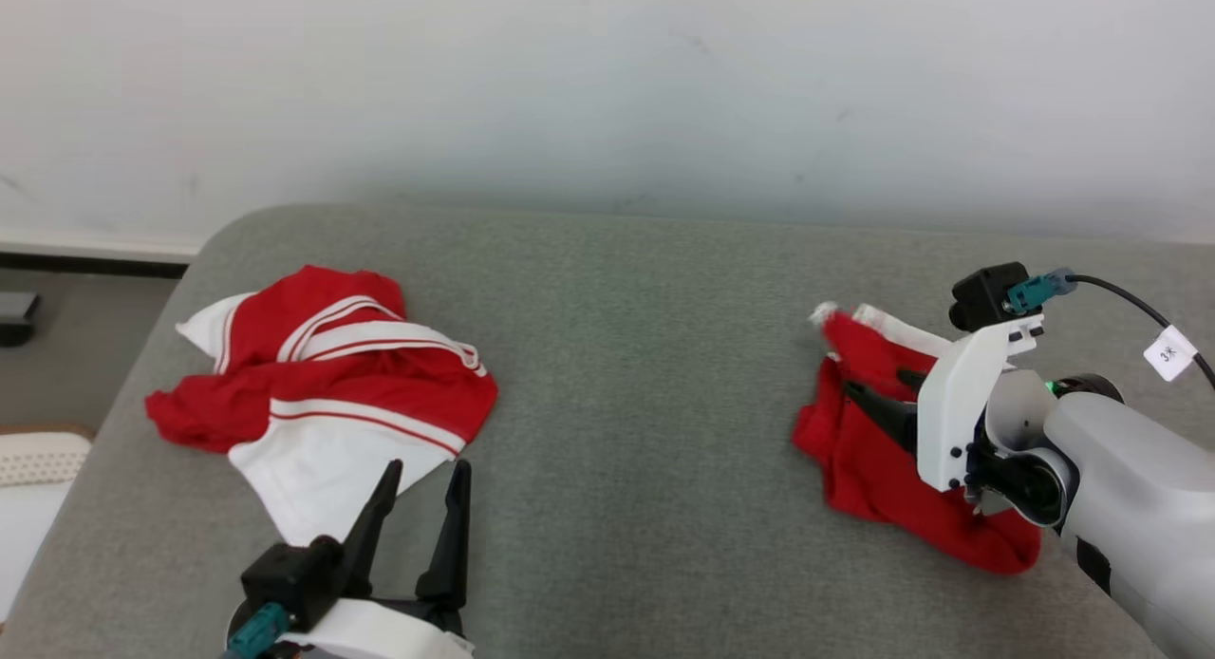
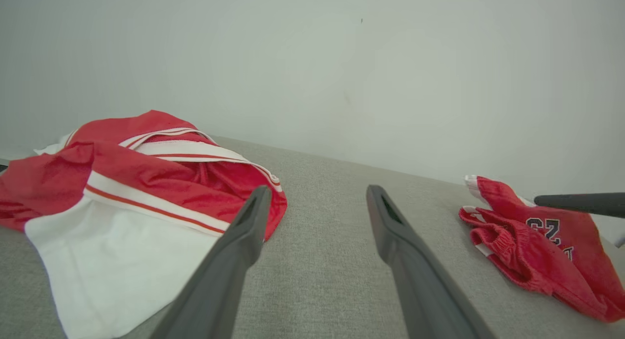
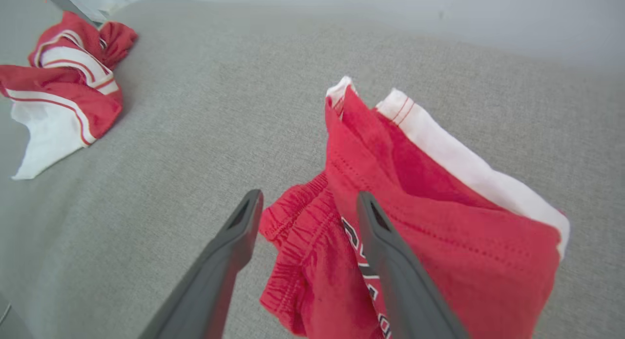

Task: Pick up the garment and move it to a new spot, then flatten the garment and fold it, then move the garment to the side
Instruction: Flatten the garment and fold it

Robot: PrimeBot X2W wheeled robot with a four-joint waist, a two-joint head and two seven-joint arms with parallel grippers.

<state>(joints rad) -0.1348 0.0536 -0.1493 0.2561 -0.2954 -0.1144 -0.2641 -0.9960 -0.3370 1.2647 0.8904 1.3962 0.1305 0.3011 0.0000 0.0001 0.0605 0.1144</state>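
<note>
A crumpled red and white striped jersey (image 1: 323, 384) lies on the left of the grey cloth-covered table (image 1: 645, 355). My left gripper (image 1: 427, 467) stands open just in front of its white panel (image 2: 112, 261), fingers apart and holding nothing (image 2: 318, 192). On the right lies a bunched pair of red shorts (image 1: 873, 479) with white trim and dark lettering (image 2: 537, 241). My right gripper (image 1: 875, 382) hovers open over the shorts (image 3: 429, 222). Its fingers straddle the elastic waistband (image 3: 309, 197) without closing on it. The jersey (image 3: 63, 85) shows far off in the right wrist view.
A pale wall runs close behind the table. The table's rounded left edge drops to the floor, where a white object (image 1: 33, 460) and a dark one (image 1: 17, 317) sit. A black cable with a tag (image 1: 1169, 352) loops off my right wrist. Bare grey surface lies between the two garments.
</note>
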